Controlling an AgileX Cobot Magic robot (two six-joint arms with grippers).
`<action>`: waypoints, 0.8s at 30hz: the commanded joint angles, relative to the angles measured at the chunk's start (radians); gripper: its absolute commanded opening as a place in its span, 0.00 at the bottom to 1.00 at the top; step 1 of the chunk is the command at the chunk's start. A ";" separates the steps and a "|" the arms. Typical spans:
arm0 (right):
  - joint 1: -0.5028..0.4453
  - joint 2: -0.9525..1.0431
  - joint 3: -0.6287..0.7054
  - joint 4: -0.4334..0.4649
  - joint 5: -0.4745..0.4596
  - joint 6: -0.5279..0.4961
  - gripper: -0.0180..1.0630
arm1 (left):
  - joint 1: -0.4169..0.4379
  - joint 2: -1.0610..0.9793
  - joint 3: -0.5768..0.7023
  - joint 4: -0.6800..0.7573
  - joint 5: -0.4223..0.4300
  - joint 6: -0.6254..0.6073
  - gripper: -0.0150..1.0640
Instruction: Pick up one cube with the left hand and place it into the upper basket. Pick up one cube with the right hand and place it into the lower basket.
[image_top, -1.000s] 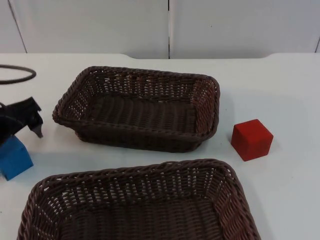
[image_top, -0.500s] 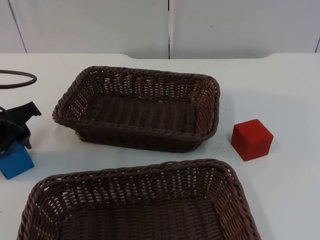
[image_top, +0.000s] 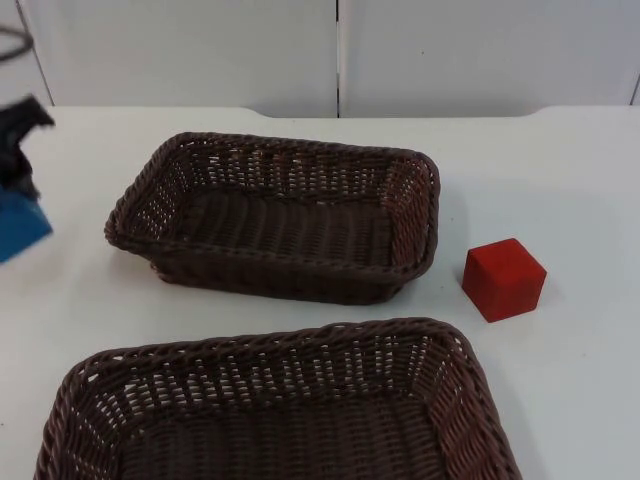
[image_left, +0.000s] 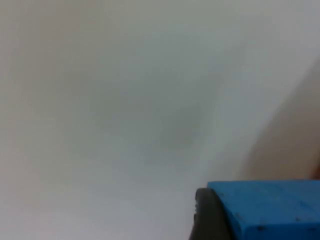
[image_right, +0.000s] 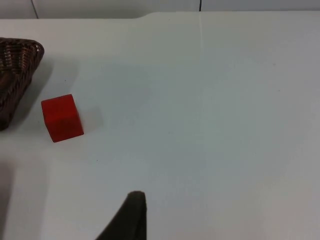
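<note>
The left claw (image_top: 16, 170), at nine o'clock of the upper basket (image_top: 275, 215), grips the blue cube (image_top: 18, 225) clear of the bench (image_top: 560, 180); the drop remains. The red cube (image_top: 504, 279) sits at three o'clock of that basket, untouched. The lower basket (image_top: 280, 410) holds nothing. The right claw (image_right: 131, 220) waits; it is open.

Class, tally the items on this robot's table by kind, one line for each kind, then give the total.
Baskets: 2 (upper basket, lower basket)
Cubes: 2 (blue cube in the left gripper, red cube on the table)
Total: 4
</note>
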 joint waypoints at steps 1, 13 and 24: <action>-0.001 -0.004 0.002 -0.001 -0.003 -0.007 0.99 | -0.019 -0.076 -0.001 0.001 0.002 -0.007 0.01; -0.001 -0.004 0.002 -0.001 -0.003 -0.007 0.99 | -0.125 -0.363 -0.001 0.006 0.070 0.127 0.01; -0.001 -0.004 0.002 -0.003 -0.003 -0.009 0.99 | -0.142 -0.419 -0.001 -0.012 0.154 0.202 0.01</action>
